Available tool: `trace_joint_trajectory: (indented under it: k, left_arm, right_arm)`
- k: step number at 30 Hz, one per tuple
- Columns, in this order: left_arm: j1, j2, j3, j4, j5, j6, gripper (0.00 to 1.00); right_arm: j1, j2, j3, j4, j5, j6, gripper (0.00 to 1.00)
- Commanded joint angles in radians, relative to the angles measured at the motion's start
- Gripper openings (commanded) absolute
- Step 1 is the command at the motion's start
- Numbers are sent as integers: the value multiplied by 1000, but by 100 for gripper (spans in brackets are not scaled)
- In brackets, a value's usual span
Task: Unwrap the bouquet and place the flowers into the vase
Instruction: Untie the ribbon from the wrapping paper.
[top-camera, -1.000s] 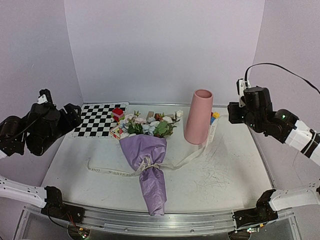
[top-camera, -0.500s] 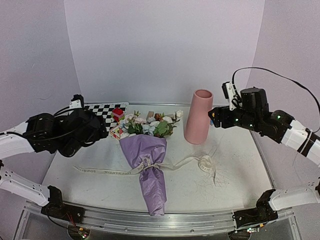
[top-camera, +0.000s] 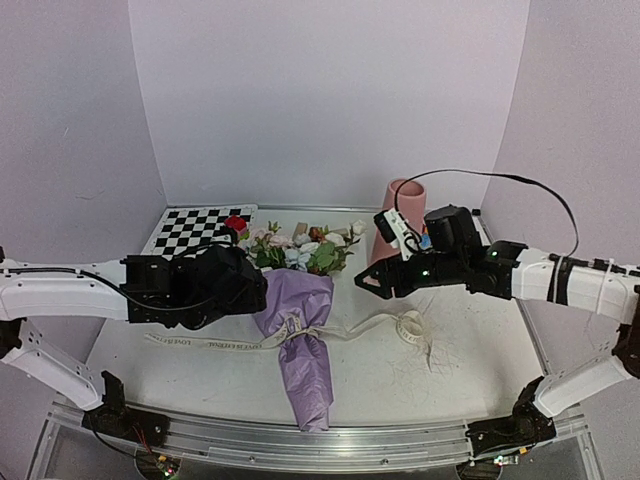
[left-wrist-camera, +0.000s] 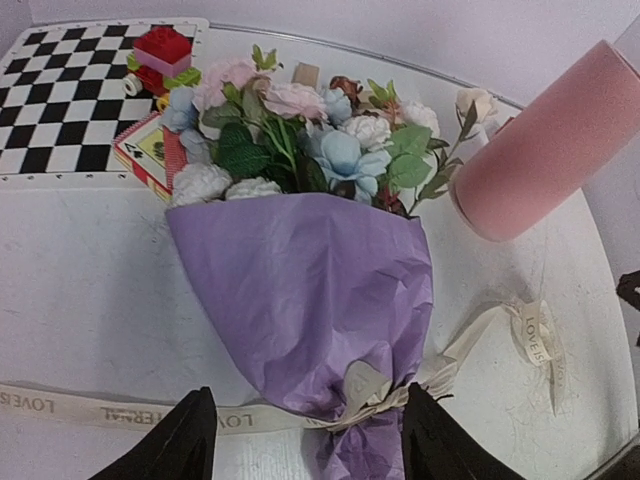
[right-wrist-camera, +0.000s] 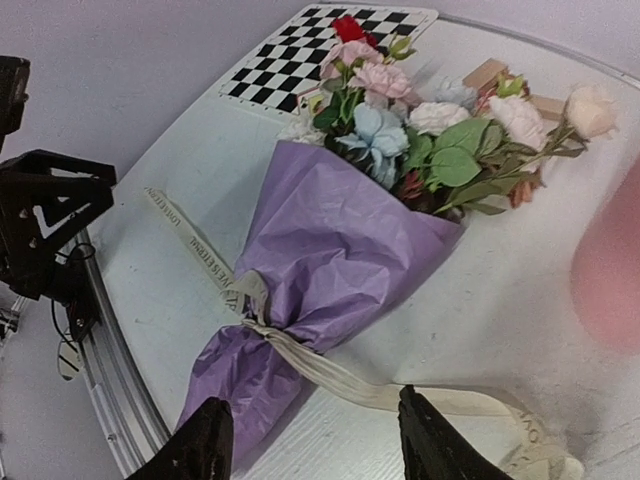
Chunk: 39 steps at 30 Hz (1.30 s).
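Both open: L gripper & R gripper flanking tied bouquet.

White arms, black fingers, black cable

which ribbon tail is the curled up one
The tail running toward the vase, on the right arm's side: it ends in a loop. The other tail lies flat and straight.

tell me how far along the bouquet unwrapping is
Done: little; the ribbon trails loose on the table but is tied round the purple paper. In hand: nothing; the left gripper and right gripper hover open over the bouquet. Left: untie, peel the paper, move the flowers into the vase, which shows no stems.
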Motion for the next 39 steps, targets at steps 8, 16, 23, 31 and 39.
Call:
trace_joint_trajectory:
  k: [8, 16, 23, 31, 39]
  left_arm:
    - [1, 198, 21, 269, 275, 132, 42]
    - [13, 317, 53, 264, 321, 67, 29]
    - [41, 310, -6, 262, 329, 30, 27]
    - [63, 336, -73, 263, 360, 15, 26]
    - [65, 315, -64, 198, 365, 77, 28]
  right_arm:
    - [147, 251, 22, 179, -9, 152, 31]
    - [182, 360, 76, 202, 5, 167, 24]
    - [204, 434, 116, 206, -6, 188, 24]
    - [209, 512, 128, 204, 21, 219, 24]
    - [208, 508, 127, 124, 117, 218, 26]
